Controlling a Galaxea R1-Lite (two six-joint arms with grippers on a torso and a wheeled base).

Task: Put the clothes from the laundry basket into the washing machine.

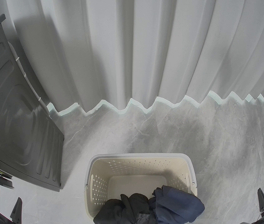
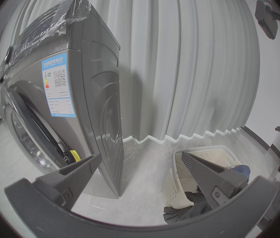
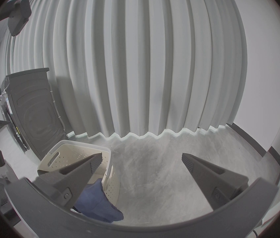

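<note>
Jaws gape: left gripper, right gripper (empty); clothes in basket

The clothes lie in the laundry basket, right of the washing machine.

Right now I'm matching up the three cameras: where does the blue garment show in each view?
Head view: blue garment draped over the basket's right rim, nearest the robot.
Left wrist view: blue garment, a small patch at the basket's rim.
Right wrist view: blue garment hanging down the basket's outside wall.
Shared landmark: the washing machine.
</note>
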